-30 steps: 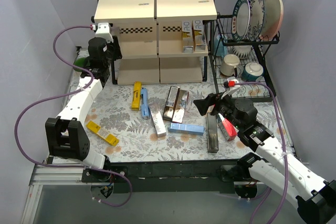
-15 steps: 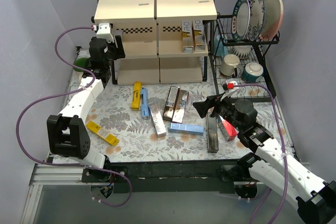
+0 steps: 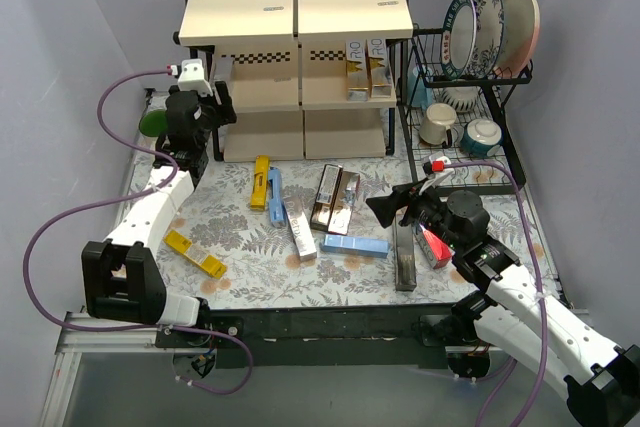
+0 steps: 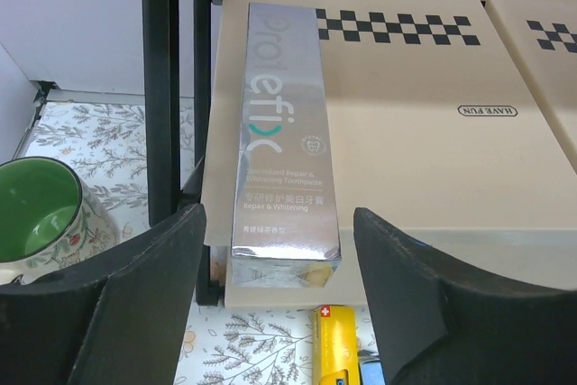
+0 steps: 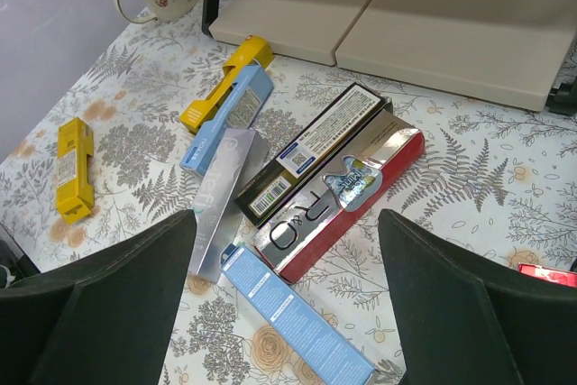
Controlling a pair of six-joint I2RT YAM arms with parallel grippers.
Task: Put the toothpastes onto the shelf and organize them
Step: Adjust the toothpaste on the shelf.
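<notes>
A silver toothpaste carton (image 4: 284, 132) lies lengthwise on the left cream board of the shelf (image 4: 424, 132), along its left edge. My left gripper (image 4: 278, 223) is open, with a finger on either side of the carton's near end and a gap on both sides. In the top view it sits at the middle tier's left end (image 3: 218, 97). Two gold-white cartons (image 3: 365, 67) stand on that tier's right board. My right gripper (image 5: 287, 223) hangs open over loose toothpastes: red-silver (image 5: 347, 196), black (image 5: 311, 155), light blue (image 5: 293, 313), silver (image 5: 221, 196).
More cartons lie on the floral table: yellow (image 3: 260, 182), blue (image 3: 273, 195), another yellow (image 3: 195, 252), a dark one (image 3: 403, 252) and a red one (image 3: 432, 242). A green mug (image 3: 152, 122) stands left of the shelf. The plate rack (image 3: 490, 27) and mugs (image 3: 437, 122) are at the right.
My left gripper's jaws have opened off the silver carton, which stays on the shelf board, and the arm has drawn back a little. The right gripper has stayed about where it was.
</notes>
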